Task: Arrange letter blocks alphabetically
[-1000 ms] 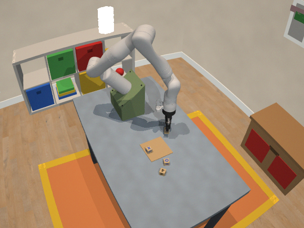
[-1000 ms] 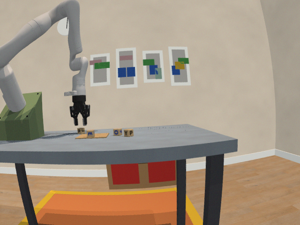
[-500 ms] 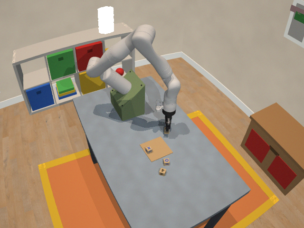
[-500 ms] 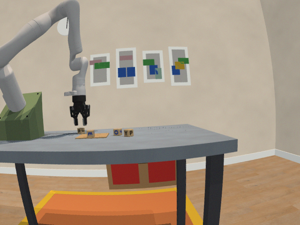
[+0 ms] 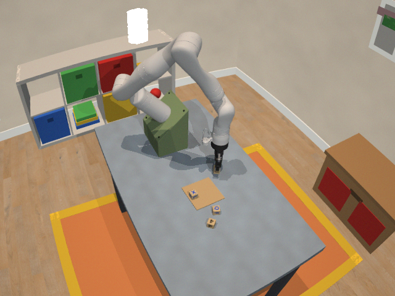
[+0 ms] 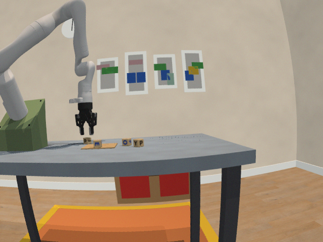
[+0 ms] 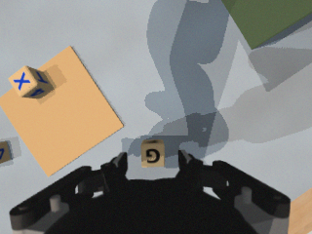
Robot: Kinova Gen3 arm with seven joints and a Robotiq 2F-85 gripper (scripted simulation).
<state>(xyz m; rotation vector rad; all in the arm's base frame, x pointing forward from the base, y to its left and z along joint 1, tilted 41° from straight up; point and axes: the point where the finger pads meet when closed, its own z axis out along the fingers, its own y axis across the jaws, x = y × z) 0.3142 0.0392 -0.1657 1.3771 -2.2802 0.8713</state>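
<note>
A wooden block with G on top (image 5: 216,171) (image 6: 87,140) (image 7: 153,153) lies on the grey table just behind the tan mat (image 5: 208,189) (image 6: 109,145) (image 7: 63,127). My gripper (image 5: 217,167) (image 6: 87,133) (image 7: 152,159) is open and empty. It hangs straight over the G block, its fingertips a little above it, one to each side. A block with a blue X on top (image 5: 193,193) (image 6: 97,143) (image 7: 30,82) sits on the mat. A block with a blue O on top (image 5: 216,209) (image 6: 126,141) lies just off the mat's front corner. A fourth block (image 5: 211,222) (image 6: 138,142) lies beyond it.
The green pedestal (image 5: 165,127) (image 6: 23,130) (image 7: 273,19) of the arm stands at the back of the table. A shelf with coloured bins (image 5: 79,82) and a brown cabinet (image 5: 357,191) stand on the floor, away from the table.
</note>
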